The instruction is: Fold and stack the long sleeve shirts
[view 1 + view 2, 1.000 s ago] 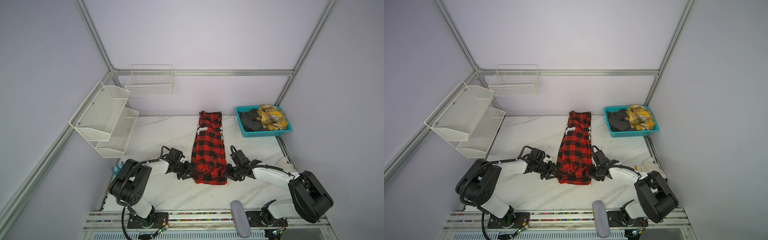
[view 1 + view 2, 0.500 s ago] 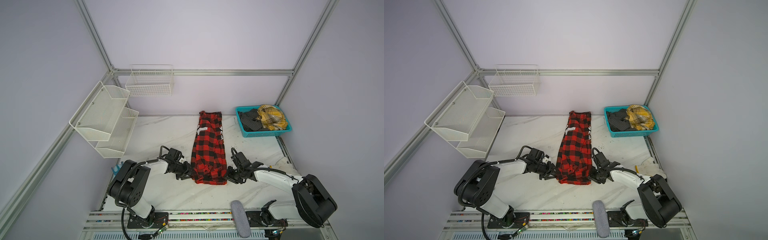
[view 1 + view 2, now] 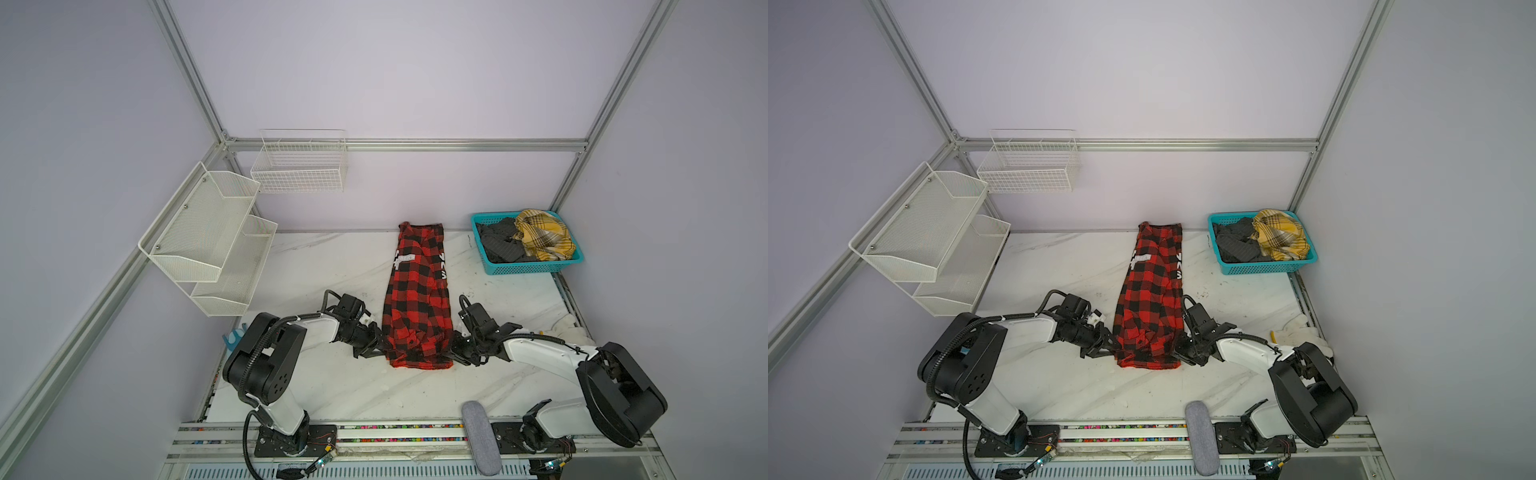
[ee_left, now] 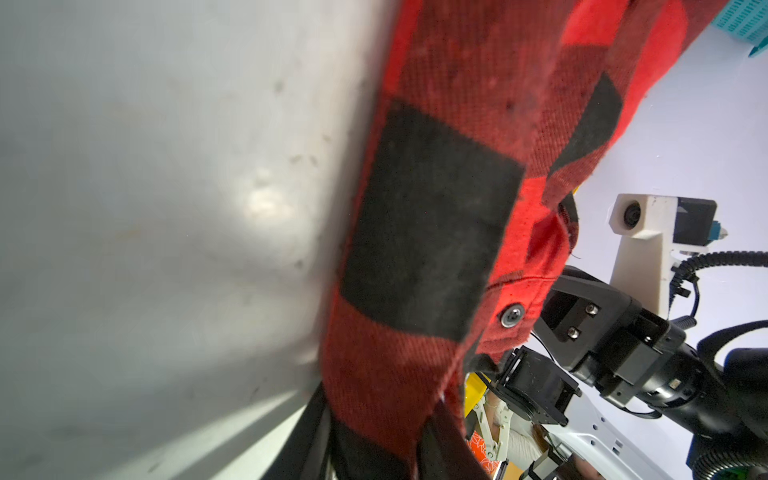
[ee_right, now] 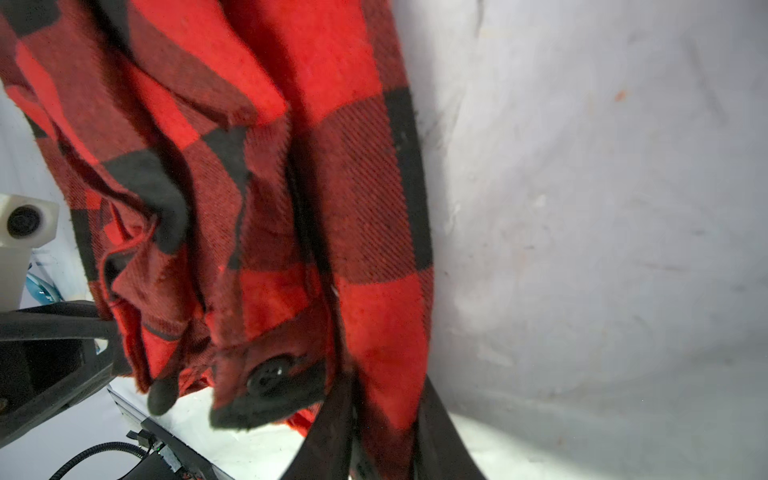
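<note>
On table (image 3: 324, 266) shirt (image 3: 417, 299) lay mid, running front to back; left gripper (image 3: 381, 348) at its near-left corner, right gripper (image 3: 449, 354) at near-right; basket (image 3: 536, 269) back-right w/ clothes (image 3: 540, 237) in it; shelf rack (image 3: 208, 237) sat far left

- The red-and-black shirt (image 3: 417, 299) is seen as soft, fuzzy woven cloth, matt throughout.
- The table (image 3: 332, 266) is finished smooth and marbled, with a faint sheen.
- The teal basket (image 3: 536, 269) is moulded in perforated plastic.
</note>
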